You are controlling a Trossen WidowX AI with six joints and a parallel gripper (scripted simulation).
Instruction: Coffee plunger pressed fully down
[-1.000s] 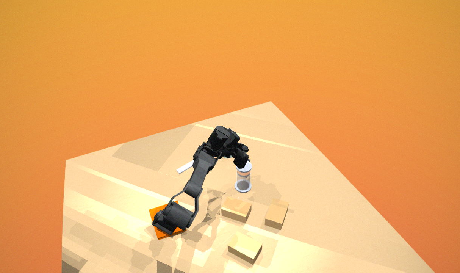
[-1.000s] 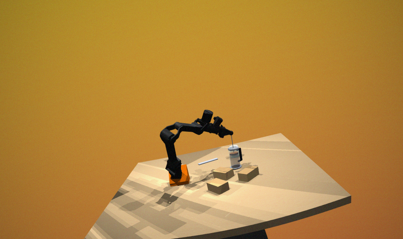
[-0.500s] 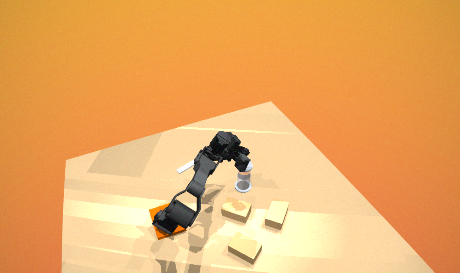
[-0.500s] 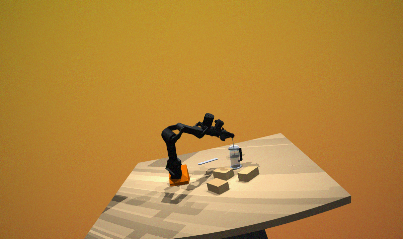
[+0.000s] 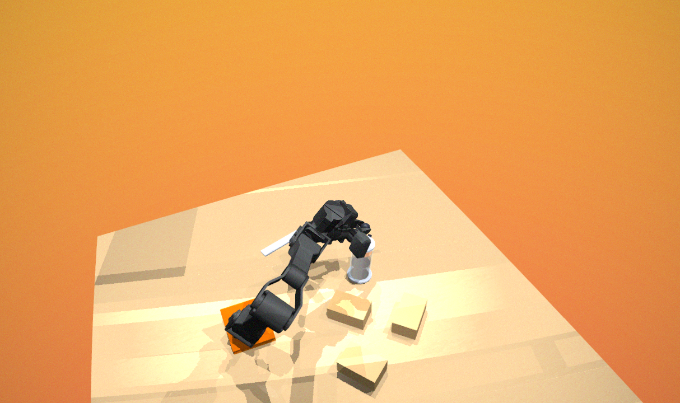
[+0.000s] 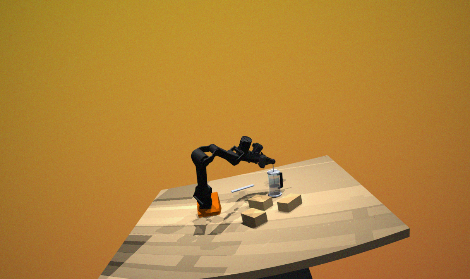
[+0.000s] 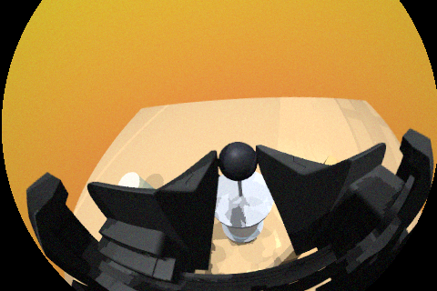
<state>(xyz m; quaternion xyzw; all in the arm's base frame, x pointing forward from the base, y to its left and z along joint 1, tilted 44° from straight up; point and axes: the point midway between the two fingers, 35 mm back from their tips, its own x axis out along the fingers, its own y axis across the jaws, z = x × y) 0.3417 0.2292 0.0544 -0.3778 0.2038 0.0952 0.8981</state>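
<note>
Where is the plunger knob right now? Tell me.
In the wrist view the plunger knob sits center frame, clamped between the jaws, directly above the coffee press.

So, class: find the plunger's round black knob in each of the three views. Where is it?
Top: hidden under the end effector, above the glass press.
Exterior: at the end effector's tip, right of centre, knob above the press.
Wrist: centre, between the fingers.
Shared landmark: the glass press.
</note>
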